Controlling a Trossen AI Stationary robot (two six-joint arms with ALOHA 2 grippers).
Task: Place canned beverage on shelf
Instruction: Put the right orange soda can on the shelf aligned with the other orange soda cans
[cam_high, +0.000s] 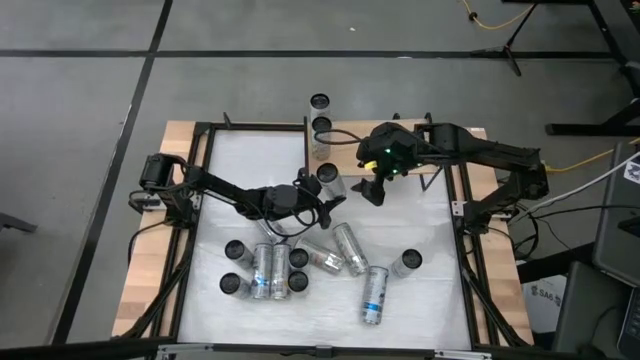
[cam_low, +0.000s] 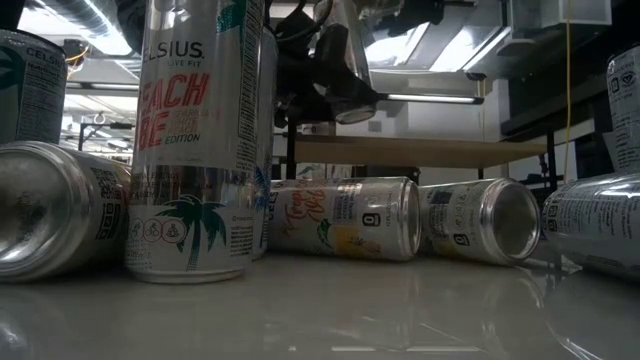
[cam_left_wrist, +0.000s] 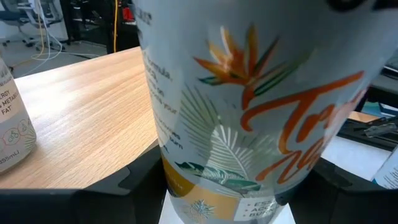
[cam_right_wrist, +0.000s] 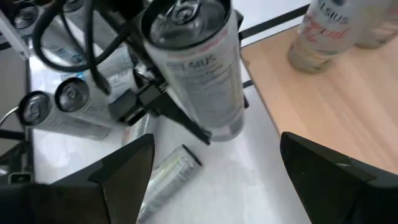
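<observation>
Left gripper (cam_high: 322, 192) holds a can (cam_high: 331, 181) up by the shelf (cam_left_wrist: 74, 124).

The held can has an orange flower, green leaves and orange writing; the right wrist view shows "ELSIUS" on its side. A tall can (cam_low: 195, 140) in the low view reads "ELSIUS", "EACH" and "EDITION", w/ a palm tree. The left gripper's fingers are part open, pinching the can's sides, can upright and off the table. Right gripper (cam_high: 376, 190) is at 3 o'clock from the can, near it, fingers wide apart, holding nothing. The shelf is at 12 o'clock on the table, w/ two cans (cam_high: 320, 114) on it; the held can is just by its near edge. More cans (cam_high: 268, 268) stand and lie at 6 o'clock. The white table (cam_high: 425, 215) is bare under the right gripper.
</observation>
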